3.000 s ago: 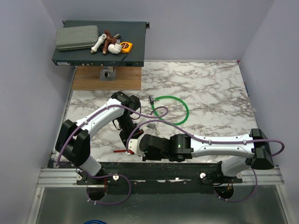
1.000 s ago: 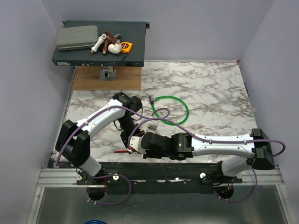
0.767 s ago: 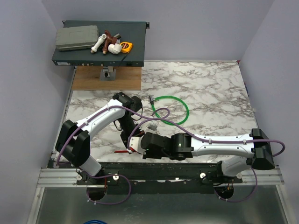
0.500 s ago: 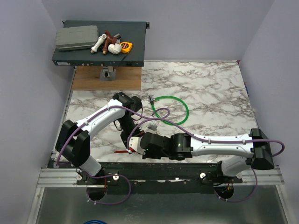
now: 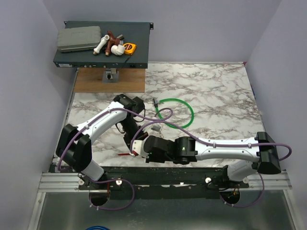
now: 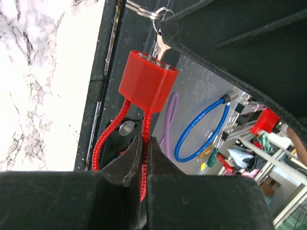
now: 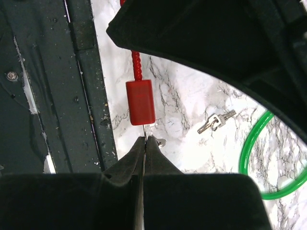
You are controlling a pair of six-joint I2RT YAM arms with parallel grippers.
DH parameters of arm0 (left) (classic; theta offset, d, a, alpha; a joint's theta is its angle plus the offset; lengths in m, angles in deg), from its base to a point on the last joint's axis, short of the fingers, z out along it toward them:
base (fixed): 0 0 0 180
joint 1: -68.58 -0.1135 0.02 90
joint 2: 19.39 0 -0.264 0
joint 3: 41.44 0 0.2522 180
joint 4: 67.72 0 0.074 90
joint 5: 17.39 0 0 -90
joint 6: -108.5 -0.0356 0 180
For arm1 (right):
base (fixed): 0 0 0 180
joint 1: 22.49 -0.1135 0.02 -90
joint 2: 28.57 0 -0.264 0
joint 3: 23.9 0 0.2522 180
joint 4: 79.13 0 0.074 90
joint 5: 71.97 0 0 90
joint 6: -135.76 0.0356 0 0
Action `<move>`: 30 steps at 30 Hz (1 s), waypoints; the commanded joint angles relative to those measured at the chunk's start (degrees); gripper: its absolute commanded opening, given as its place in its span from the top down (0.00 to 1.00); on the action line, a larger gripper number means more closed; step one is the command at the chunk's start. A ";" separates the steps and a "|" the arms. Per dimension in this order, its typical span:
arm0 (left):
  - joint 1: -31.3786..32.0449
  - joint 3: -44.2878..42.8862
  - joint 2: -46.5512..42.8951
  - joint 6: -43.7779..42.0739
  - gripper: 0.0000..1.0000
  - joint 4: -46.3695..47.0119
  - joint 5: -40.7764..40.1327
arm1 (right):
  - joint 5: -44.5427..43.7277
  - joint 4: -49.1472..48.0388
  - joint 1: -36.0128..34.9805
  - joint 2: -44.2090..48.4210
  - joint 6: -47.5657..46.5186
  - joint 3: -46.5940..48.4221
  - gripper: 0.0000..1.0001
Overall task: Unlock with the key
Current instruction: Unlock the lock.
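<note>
Right wrist: key (image 7: 144, 130) near table (image 7: 187, 103) edge.

Lock (image 6: 146, 81) body: red plastic, smooth, semi-gloss. Its shackle (image 6: 108, 139): red coated cable, ribbed. Key (image 6: 159, 48) and ring (image 6: 164, 13): bright bare metal, shiny. Spare keys (image 7: 216, 122): same silvery metal. Fingers (image 6: 120, 167): matt black plastic, fine grain. Tabletop (image 5: 216, 91): marble-look, smooth, slight sheen. Green hoop (image 5: 175, 99): glossy plastic coating. Board (image 5: 110, 80): bare wood, matt. Table frame (image 7: 91, 96): dark painted metal, scuffed. Blue cable (image 6: 201, 129): glossy plastic jacket.
</note>
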 commanded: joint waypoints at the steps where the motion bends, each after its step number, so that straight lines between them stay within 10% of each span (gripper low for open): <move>1: -2.22 -1.81 -2.42 1.56 1.00 4.02 7.75 | 0.62 -5.08 0.00 -0.60 0.98 0.16 0.99; 20: -5.37 -2.39 -4.89 0.89 1.00 6.69 14.98 | -11.17 -31.45 0.00 7.93 7.76 -10.51 0.99; 30: -6.11 -5.45 -3.92 -0.18 1.00 6.35 15.36 | -2.44 -34.94 0.04 8.24 4.76 -9.90 0.99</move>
